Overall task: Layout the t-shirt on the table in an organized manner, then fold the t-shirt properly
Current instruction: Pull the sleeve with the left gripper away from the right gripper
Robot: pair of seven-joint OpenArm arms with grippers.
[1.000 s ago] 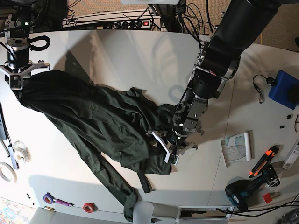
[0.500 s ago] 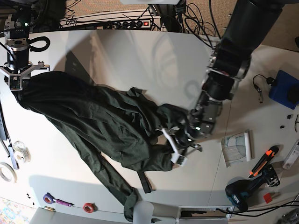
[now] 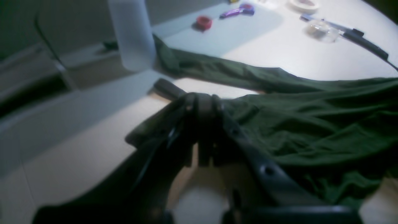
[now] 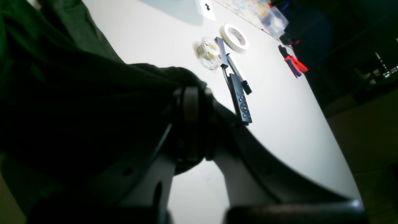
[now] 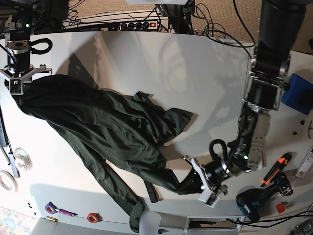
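The dark green t-shirt (image 5: pixel 107 132) lies crumpled and stretched diagonally across the white table (image 5: pixel 161 73). My left gripper (image 5: pixel 192 182) is near the table's front edge, shut on a corner of the shirt's lower edge. In the left wrist view that gripper (image 3: pixel 203 98) pinches fabric, and the t-shirt (image 3: pixel 295 124) spreads off to the right. My right gripper (image 5: pixel 18 93) stands at the far left, shut on the shirt's other end. The right wrist view shows that gripper (image 4: pixel 192 91) closed on bunched t-shirt fabric (image 4: pixel 77 102).
A white cup-like object (image 5: pixel 149 223) stands at the front edge by a trailing sleeve. Tape rolls (image 5: pixel 6 180), a purple marker (image 5: pixel 58 210) and a red ring (image 5: pixel 92 217) lie front left. A drill (image 5: pixel 257 200), cutter (image 5: pixel 276 166), paper (image 5: pixel 249 155) and blue box (image 5: pixel 298 94) sit right.
My left gripper has moved toward the table's front right, dragging the shirt's edge with it and stretching the cloth. The right arm has stayed still.
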